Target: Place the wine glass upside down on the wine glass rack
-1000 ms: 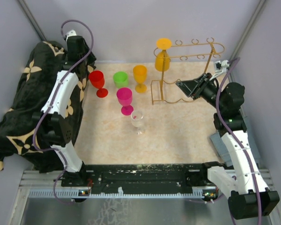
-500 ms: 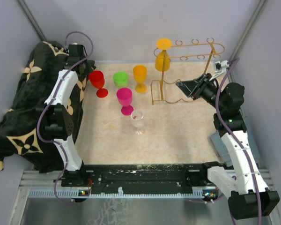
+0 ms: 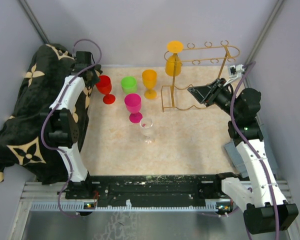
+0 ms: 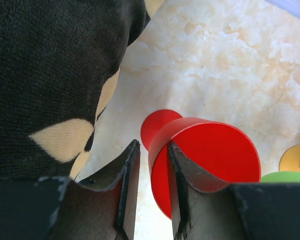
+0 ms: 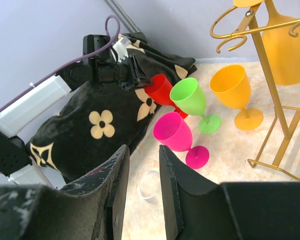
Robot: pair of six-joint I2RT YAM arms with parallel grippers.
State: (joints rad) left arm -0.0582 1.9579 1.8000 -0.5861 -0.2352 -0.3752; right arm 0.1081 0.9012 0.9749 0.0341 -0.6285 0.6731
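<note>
A red wine glass (image 3: 104, 85) stands upright at the back left of the mat. My left gripper (image 3: 96, 75) straddles its rim (image 4: 210, 150): one finger is inside the bowl against the wall, and the other is outside with a small gap, so the left gripper (image 4: 152, 145) is open. The gold wire wine glass rack (image 3: 200, 61) stands at the back right, and an orange glass (image 3: 173, 62) hangs upside down on it. My right gripper (image 3: 191, 90) hovers beside the rack, open (image 5: 143, 148) and empty.
Green (image 3: 129, 84), orange (image 3: 149, 80), pink (image 3: 133, 104) and clear (image 3: 147, 126) glasses stand upright mid-mat. A black blanket with cream flowers (image 3: 25, 115) is heaped along the left edge beside the left arm. Grey walls close in the back and sides.
My left gripper has moved down to the red glass rim, and its jaws have narrowed a little. The right arm has not moved.
</note>
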